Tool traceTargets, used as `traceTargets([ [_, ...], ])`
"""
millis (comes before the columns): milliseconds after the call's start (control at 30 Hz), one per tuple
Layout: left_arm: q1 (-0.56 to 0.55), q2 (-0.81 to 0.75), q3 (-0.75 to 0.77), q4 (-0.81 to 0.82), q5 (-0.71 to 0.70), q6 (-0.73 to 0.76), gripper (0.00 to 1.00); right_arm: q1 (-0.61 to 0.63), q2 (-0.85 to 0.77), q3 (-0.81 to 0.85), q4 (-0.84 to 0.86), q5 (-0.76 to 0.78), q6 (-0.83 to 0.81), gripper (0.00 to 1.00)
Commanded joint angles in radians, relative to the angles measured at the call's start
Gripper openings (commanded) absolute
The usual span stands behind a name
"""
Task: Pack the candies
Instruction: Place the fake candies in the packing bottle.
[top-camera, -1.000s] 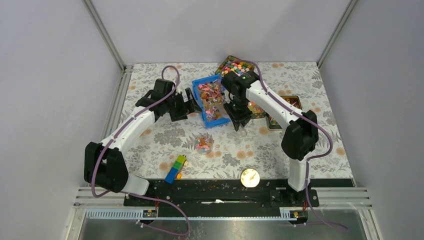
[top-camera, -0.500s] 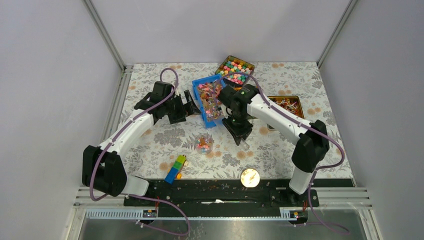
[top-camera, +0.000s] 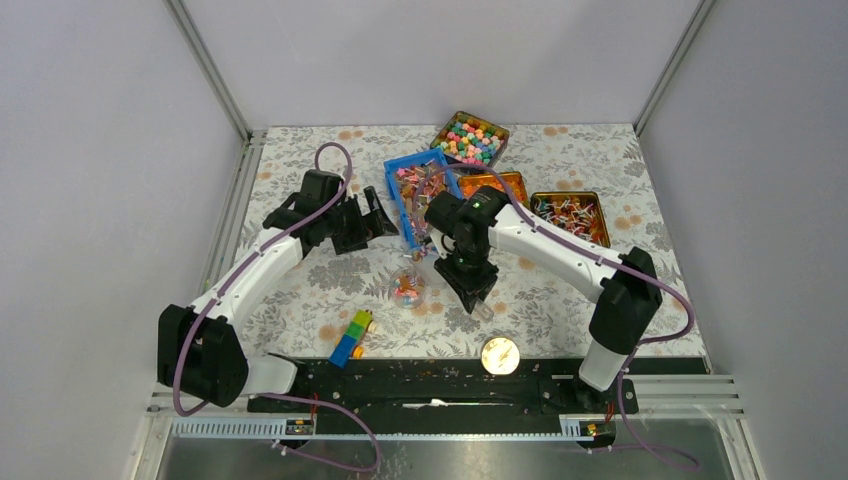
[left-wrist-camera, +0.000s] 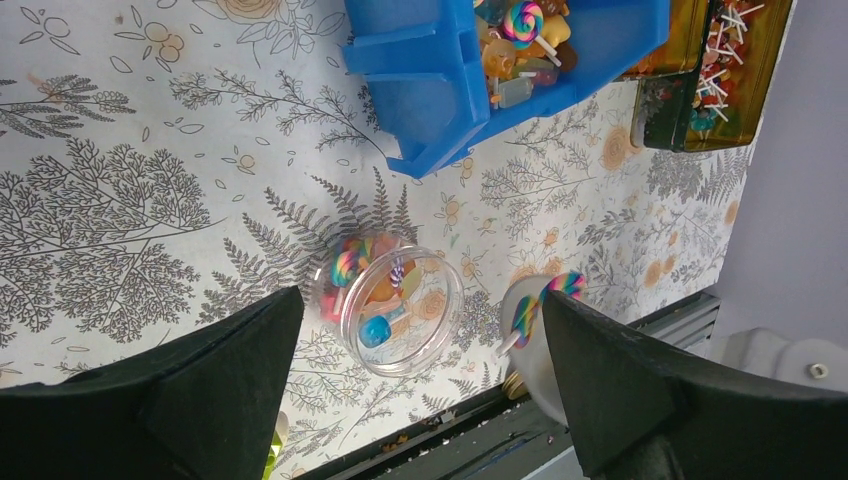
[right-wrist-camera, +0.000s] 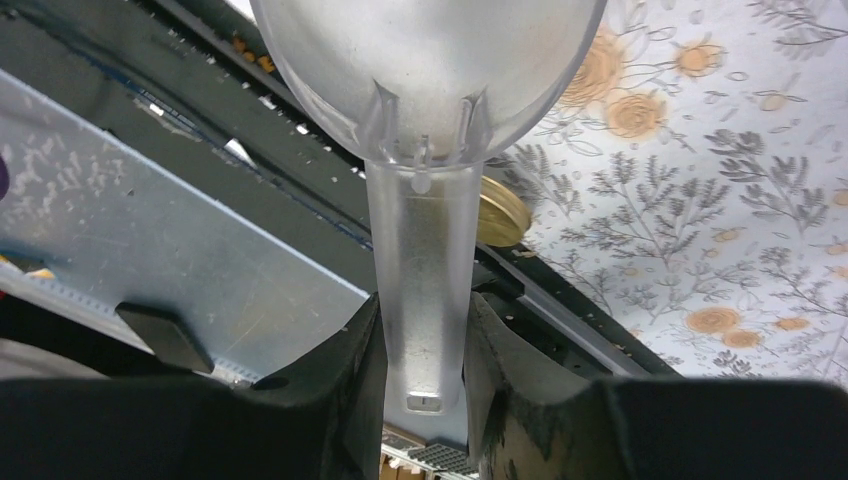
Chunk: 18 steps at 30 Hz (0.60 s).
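Mixed candies (top-camera: 421, 188) fill the blue bin (left-wrist-camera: 430, 90) at the table's middle back. A clear round jar (top-camera: 407, 288) holding a few candies (left-wrist-camera: 365, 285) stands nearer the front. My right gripper (top-camera: 468, 288) is just right of the jar, shut on the handle (right-wrist-camera: 422, 330) of a clear plastic scoop (right-wrist-camera: 430, 70). Two rainbow lollipops (left-wrist-camera: 545, 305) lie in the scoop (left-wrist-camera: 530, 330), beside the jar. My left gripper (top-camera: 375, 212) hovers open and empty left of the bin; in its wrist view its fingers (left-wrist-camera: 200, 390) frame the jar from above.
A tin of coloured balls (top-camera: 470, 138) stands at the back, with an orange tin (top-camera: 492, 183) and a tin of stick sweets (top-camera: 570, 212) to the right. A gold lid (top-camera: 500, 354) and stacked toy bricks (top-camera: 351, 337) lie near the front rail (top-camera: 430, 380).
My right arm has carried the scoop from the blue bin toward the front, ending beside the jar. The left gripper has drifted slightly toward the front.
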Motion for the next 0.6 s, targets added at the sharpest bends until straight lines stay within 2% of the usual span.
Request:
traceTargets([
  [0, 0.001, -0.046, -0.011, 0.004, -0.039, -0.002, 0.92, 0.028, -0.036, -0.009, -0.002, -0.107, -0.018, 0.0],
  [333, 0.001, -0.05, -0.016, -0.004, -0.055, -0.004, 0.93, 0.032, 0.015, -0.016, -0.017, -0.255, -0.021, 0.0],
  [567, 0.001, -0.056, -0.019, -0.01, -0.064, -0.002, 0.93, 0.032, 0.107, 0.015, -0.083, -0.291, -0.047, 0.0],
])
